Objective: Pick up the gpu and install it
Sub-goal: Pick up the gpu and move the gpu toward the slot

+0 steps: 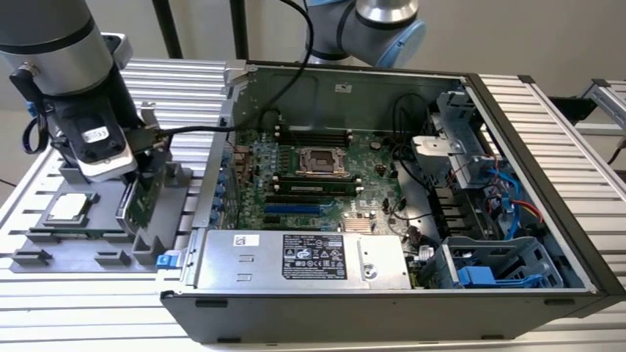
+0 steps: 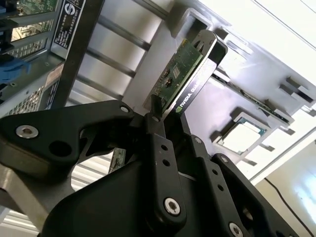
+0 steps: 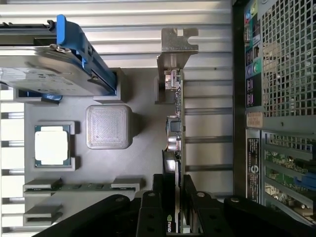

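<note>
One step in hand: the pick. My gripper (image 3: 175, 181) straddles the gpu (image 3: 176, 123), with the fingers closed on both of its faces as far as I can judge. The card hangs on edge above its slot of the grey holder (image 3: 143, 163), just beside the open computer case (image 1: 533, 139); it is not yet installed. Writing: white lettering on the cooler edge and a printed label on the power supply (image 1: 313, 257), neither transcribed.

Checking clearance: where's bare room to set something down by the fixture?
Ribbed table lies bare on the camera's side of the gray fixture. The fixture is crowded: gripper shut on the gpu, processor and hard drive beside.
</note>
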`<act>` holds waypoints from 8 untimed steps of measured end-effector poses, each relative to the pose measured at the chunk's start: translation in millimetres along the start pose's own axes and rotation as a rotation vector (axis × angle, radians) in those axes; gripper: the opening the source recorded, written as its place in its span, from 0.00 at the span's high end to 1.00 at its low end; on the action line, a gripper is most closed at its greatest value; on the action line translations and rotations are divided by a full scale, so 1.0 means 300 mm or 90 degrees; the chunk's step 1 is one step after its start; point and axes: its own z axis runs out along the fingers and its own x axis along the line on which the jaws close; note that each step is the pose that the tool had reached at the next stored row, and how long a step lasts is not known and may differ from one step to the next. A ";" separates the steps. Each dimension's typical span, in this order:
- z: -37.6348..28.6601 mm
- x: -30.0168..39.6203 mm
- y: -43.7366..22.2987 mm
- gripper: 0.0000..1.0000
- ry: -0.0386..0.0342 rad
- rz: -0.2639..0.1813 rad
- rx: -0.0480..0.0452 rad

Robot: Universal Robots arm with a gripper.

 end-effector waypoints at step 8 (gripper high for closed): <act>-0.035 0.000 0.003 1.00 0.0000 0.000 0.0000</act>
